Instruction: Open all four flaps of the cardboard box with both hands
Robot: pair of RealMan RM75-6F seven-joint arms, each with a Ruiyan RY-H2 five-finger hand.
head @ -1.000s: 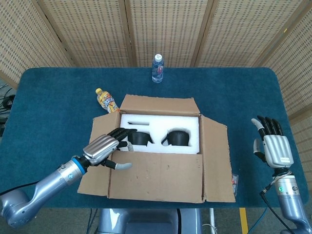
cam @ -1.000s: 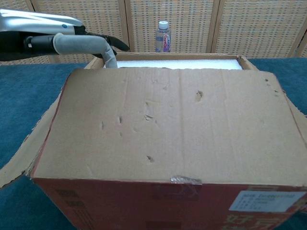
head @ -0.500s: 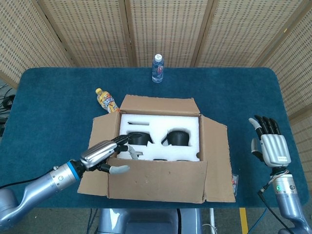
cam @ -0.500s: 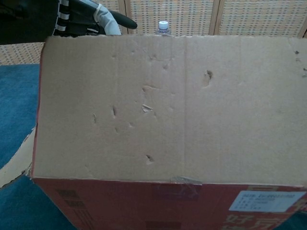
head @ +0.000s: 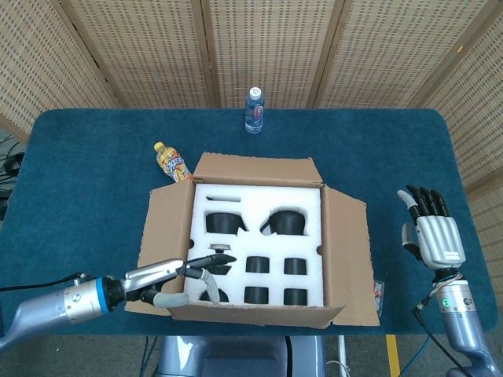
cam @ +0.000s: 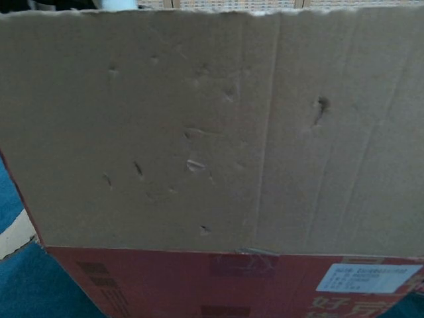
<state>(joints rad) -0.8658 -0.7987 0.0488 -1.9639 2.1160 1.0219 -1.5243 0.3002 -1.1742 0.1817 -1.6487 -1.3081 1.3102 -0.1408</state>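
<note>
Right now my left hand (head: 177, 276) is raised, fingers over the top edge of the near flap (cam: 212, 126) of the cardboard box (head: 259, 243) mid-table, lifting it open. At 3 o'clock, my right hand (head: 432, 234) hovers spread, holding nothing.

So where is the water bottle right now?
In the head view the water bottle stands upright at the table's far edge, near the middle, behind the open box and right of the lying yellow bottle.
</note>
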